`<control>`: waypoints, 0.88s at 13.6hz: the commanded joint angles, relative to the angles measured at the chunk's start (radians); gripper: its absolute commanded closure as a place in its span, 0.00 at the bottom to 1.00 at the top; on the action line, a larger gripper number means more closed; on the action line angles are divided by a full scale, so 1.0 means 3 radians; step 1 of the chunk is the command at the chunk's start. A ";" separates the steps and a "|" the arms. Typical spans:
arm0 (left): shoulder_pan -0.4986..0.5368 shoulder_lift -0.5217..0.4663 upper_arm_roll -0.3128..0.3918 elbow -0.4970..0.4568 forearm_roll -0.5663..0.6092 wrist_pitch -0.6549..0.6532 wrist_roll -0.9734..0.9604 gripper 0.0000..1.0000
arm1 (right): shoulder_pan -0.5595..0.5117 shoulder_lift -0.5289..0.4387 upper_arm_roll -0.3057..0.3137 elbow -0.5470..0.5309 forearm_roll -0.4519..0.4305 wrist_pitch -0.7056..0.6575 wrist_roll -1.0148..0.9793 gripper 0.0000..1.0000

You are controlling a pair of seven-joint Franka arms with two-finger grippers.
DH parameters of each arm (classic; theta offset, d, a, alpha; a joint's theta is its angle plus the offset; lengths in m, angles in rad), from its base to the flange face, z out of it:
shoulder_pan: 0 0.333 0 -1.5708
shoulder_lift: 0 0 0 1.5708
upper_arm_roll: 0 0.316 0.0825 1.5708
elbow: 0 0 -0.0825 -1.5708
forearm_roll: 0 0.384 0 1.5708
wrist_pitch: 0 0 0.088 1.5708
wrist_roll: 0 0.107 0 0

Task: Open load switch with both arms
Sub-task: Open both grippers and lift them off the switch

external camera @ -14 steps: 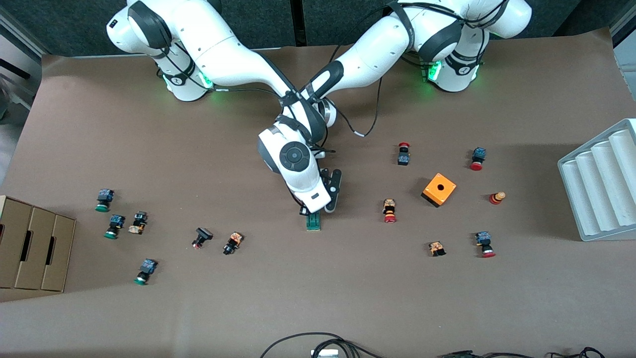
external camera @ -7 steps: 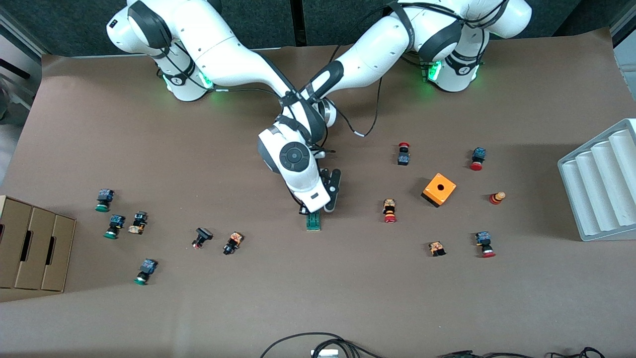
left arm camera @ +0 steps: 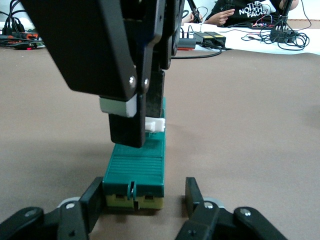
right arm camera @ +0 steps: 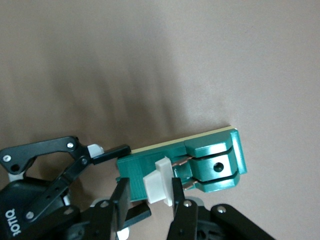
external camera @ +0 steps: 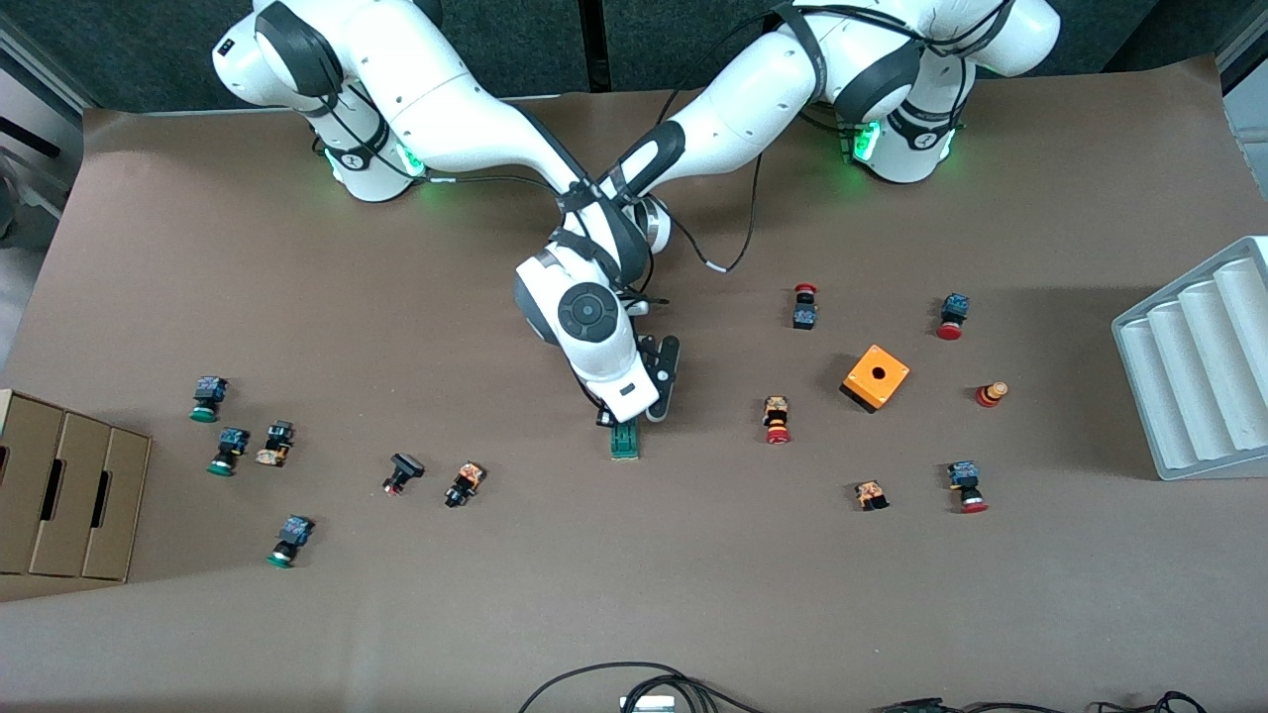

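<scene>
At load switch (right arm camera: 200,167), both grippers

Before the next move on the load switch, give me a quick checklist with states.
1. Right hand shut on the white piece: not ok, one finger shows a gap.
2. Left hand bracing the load switch: one finger touches it, the other shows a gap: cannot tell.
3. Switch lying flat on the table: ok.
4. Switch opened: not ok, the white piece sits on the body.
5. Room around the switch: ok, the nearest button lies well apart.
</scene>
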 commanded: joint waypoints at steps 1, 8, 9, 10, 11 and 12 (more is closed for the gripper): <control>-0.0028 0.0084 0.0024 0.0054 0.0031 -0.0006 -0.0056 0.28 | 0.0044 -0.0030 0.0005 -0.0093 0.0028 0.0027 0.0024 0.59; -0.0028 0.0084 0.0024 0.0054 0.0031 -0.0006 -0.0056 0.28 | 0.0019 -0.0336 -0.0015 -0.0088 0.0038 -0.0202 0.0014 0.00; -0.0028 0.0084 0.0024 0.0054 0.0031 -0.0006 -0.0056 0.28 | -0.0002 -0.0413 -0.0021 -0.0088 0.0048 -0.0300 0.0009 0.00; -0.0028 0.0084 0.0024 0.0054 0.0031 -0.0006 -0.0056 0.28 | -0.0012 -0.0490 -0.0026 -0.0088 0.0063 -0.0402 0.0009 0.00; -0.0023 0.0079 0.0024 0.0059 0.0031 -0.0006 -0.0051 0.28 | -0.0068 -0.0577 -0.0026 -0.0077 0.0068 -0.0524 0.0009 0.00; -0.0028 0.0079 0.0024 0.0059 0.0031 -0.0006 -0.0046 0.28 | -0.0144 -0.0674 -0.0026 -0.0077 0.0079 -0.0652 0.0009 0.00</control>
